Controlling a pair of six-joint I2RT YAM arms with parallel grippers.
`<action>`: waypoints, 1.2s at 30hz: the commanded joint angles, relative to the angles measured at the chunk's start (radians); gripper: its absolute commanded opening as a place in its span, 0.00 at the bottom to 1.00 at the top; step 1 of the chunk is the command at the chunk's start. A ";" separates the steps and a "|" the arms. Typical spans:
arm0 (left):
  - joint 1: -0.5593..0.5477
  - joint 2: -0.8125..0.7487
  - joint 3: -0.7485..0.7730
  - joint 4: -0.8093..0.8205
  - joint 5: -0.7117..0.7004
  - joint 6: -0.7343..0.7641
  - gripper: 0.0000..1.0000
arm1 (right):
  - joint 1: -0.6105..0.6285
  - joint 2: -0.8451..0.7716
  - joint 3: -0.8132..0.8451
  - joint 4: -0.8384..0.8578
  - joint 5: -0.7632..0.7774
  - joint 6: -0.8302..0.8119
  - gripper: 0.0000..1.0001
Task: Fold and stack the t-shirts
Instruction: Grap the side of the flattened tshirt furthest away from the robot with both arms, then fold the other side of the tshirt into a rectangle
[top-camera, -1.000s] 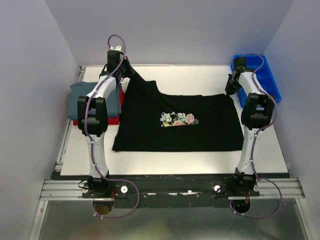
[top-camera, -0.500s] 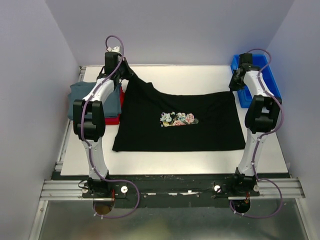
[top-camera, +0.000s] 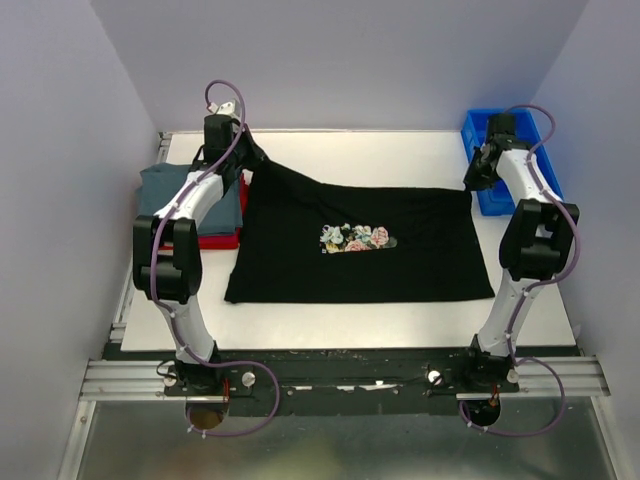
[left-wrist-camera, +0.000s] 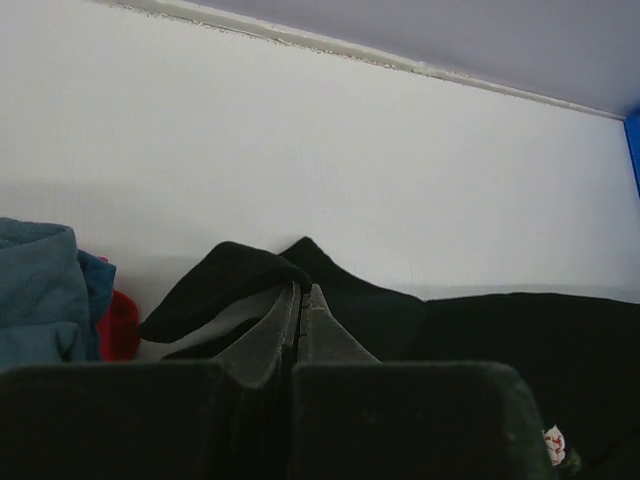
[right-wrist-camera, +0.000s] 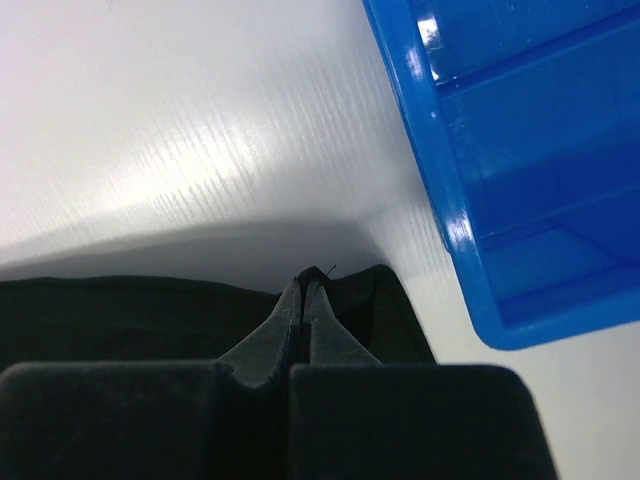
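The t-shirts are lying on the white table (top-camera: 380, 160), and I am describing them from the left side. At the left edge of the table the grey-blue t-shirt (top-camera: 165, 190) is resting folded on top of the red t-shirt (top-camera: 215, 240), whose edge is showing under it on the near and right sides.

Just beside this pile, the left gripper (left-wrist-camera: 302, 290) is pinching the far left corner of the black t-shirt (top-camera: 355, 245). Its two fingers are pressed together with black cloth between them. The corner is being pulled to a point toward the far left, and a fold of the cloth is hanging over in front of the fingertips.

The black t-shirt is spreading flat over the middle of the table, its near edge lying straight. The floral print (top-camera: 355, 238), pink and white, is facing up near the centre of the cloth.

At the far right corner of the same t-shirt, the right gripper (right-wrist-camera: 303, 283) is gripping the edge of the cloth. Its fingers are closed tightly, with no gap between them. Just to the right of it, the blue bin (right-wrist-camera: 500, 150) is standing on the table, near the cloth corner but not touching it.
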 joint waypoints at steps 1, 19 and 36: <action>-0.005 -0.071 -0.025 0.049 -0.039 0.021 0.00 | -0.026 -0.068 -0.023 0.040 -0.034 0.021 0.01; -0.007 -0.072 -0.001 0.017 -0.075 0.044 0.00 | -0.071 -0.001 0.120 -0.013 -0.155 0.026 0.01; -0.085 -0.265 -0.197 0.018 -0.196 0.052 0.00 | -0.073 -0.162 -0.128 0.043 -0.133 0.029 0.01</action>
